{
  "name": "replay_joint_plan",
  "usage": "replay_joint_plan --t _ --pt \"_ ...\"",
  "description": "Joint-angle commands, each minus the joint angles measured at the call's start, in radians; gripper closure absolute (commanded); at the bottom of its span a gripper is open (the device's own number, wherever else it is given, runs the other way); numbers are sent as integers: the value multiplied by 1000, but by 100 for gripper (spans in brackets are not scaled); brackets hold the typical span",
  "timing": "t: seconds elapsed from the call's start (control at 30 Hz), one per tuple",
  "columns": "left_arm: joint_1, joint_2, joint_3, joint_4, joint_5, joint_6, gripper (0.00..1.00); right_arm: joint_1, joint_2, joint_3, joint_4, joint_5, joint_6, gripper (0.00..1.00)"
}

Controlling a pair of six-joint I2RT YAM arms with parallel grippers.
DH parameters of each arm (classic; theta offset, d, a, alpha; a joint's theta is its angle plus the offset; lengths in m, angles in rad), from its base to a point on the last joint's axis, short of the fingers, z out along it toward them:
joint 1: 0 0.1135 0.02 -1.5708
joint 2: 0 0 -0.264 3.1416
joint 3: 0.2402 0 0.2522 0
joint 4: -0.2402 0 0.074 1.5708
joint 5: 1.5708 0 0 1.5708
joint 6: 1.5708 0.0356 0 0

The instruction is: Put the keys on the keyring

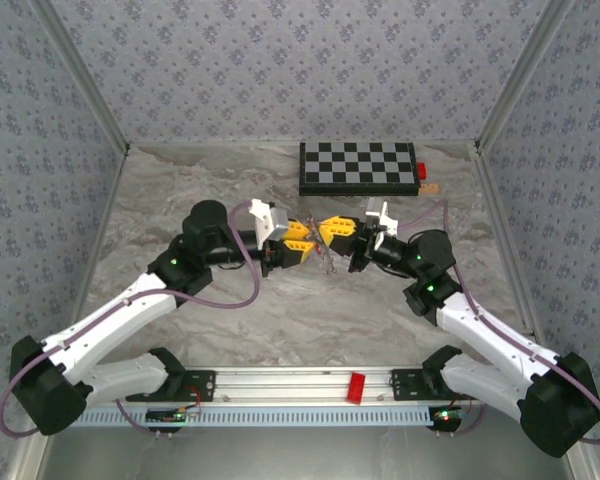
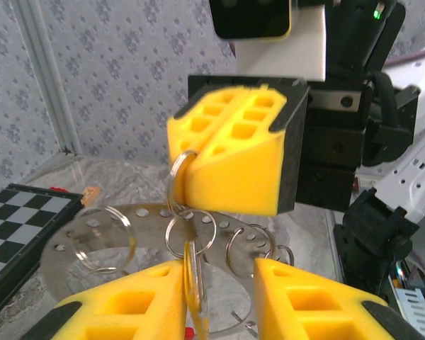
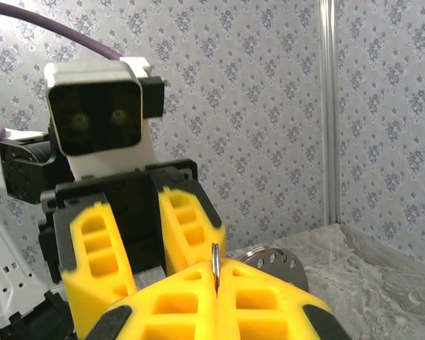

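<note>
At the bottom of the left wrist view, the left tool (image 2: 219, 283) stands narrowly parted and grips nothing. A flat brass key (image 2: 195, 290) hangs edge-on in its gap, long axis near vertical, tip down. Beyond, at centre frame, the right tool (image 2: 198, 149) clamps the thin grey metal keyring (image 2: 177, 177) upright. The loose key could swing and snag the neighbouring rings.

No text, label, brand or number could be read. The checkerboard (image 1: 358, 168) bore only plain squares; the red block (image 1: 357, 387) was perhaps too small to tell.
</note>
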Motion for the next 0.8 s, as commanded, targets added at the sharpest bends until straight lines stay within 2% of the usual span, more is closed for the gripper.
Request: replay_joint_plan --t 0.0,0.17,0.77 --pt "20 -23 -15 112 11 -72 71 -4 -8 -10 33 -24 18 100" --pt "36 -5 -15 172 45 -123 71 -3 0 -8 42 -46 26 100" --pt "37 55 4 202 124 -133 76 0 0 -5 39 -69 28 100"
